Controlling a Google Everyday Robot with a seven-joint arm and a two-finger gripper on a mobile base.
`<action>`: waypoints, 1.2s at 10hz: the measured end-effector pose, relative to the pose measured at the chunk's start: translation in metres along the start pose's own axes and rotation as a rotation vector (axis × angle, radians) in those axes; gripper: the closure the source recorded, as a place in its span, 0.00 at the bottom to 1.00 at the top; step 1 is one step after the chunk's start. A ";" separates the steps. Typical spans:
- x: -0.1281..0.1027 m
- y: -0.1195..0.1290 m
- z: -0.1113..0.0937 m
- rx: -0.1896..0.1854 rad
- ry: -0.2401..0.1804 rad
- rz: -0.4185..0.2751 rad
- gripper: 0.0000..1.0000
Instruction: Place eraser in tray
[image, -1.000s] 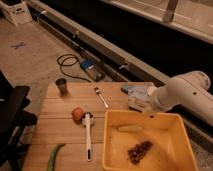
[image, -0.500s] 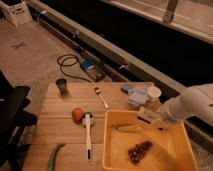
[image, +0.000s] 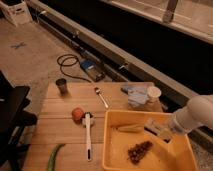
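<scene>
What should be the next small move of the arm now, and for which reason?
Probably a lowering, then a release. The gripper is over the yellow tray, near its right side, with a pale block that looks like the eraser at its tip. This block seems well above the tray floor, right of the banana, so the placing is not yet done.

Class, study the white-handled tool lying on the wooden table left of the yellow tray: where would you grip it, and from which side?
Grip the white-handled tool mid-handle, from above, jaws across its narrow width: it lies flat, long and slim. The gripper is over the tray.
</scene>
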 end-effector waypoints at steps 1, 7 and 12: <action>0.005 -0.003 0.003 -0.002 0.004 0.016 0.63; 0.018 -0.015 0.028 -0.010 0.019 0.071 0.20; 0.001 -0.014 0.002 0.060 0.009 0.038 0.20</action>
